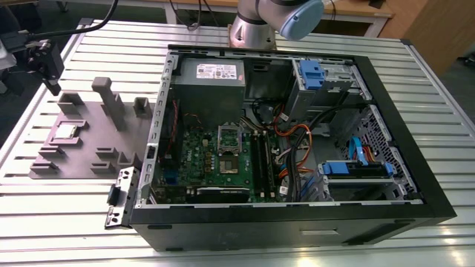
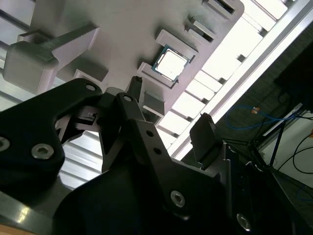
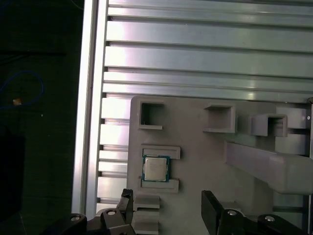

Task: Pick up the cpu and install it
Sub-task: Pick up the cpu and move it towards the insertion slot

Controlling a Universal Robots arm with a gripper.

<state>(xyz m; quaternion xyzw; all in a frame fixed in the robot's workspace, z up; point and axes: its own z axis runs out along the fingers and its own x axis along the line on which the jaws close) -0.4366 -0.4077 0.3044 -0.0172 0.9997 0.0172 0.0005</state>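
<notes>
The cpu (image 1: 67, 131) is a small square chip with a silvery top, lying in a shallow holder on the grey fixture plate (image 1: 82, 158) at the exterior view's left. In the first wrist view the cpu (image 3: 155, 169) lies flat between two low grey rims, and in the second wrist view the cpu (image 2: 172, 64) sits just beyond the fingertips. My gripper (image 1: 51, 83) hangs above the plate's far end, apart from the chip. Its black fingers (image 3: 211, 205) stand wide apart, open, with nothing between them; gripper (image 3: 168, 203), gripper (image 2: 168, 107).
An open computer case (image 1: 386, 139) lies on the slatted metal table (image 1: 445, 100), with the green motherboard (image 1: 211, 167) and its open silver socket bracket (image 1: 230, 135) inside. Tall grey posts (image 1: 109, 100) rise from the fixture plate near the chip. The table edge (image 3: 88, 122) runs close to the plate.
</notes>
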